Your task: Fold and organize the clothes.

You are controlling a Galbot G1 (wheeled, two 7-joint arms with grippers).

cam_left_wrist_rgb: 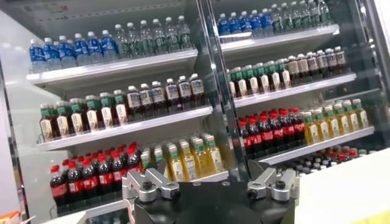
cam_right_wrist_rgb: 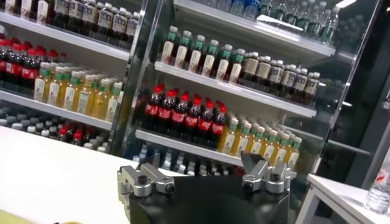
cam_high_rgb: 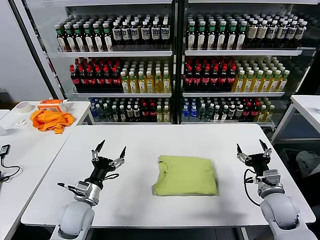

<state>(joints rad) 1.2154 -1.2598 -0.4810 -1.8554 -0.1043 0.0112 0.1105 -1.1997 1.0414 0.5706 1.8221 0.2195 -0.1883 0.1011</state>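
The clothes, one lime T-shirt, lie folded into a neat rectangle on the white table, a little right of its middle. My left gripper rests over the table to the shirt's left, fingers spread open and pointing forward, holding nothing. My right gripper stands the same way to the shirt's right, open and empty. Both are well apart from the fabric. The wrist views look at the drink shelves; a sliver of lime cloth shows in the right wrist view.
Glass-fronted shelves of bottles stand behind the table. A side table on the left carries an orange cloth, a tape roll and a cable. Another white table stands at the right.
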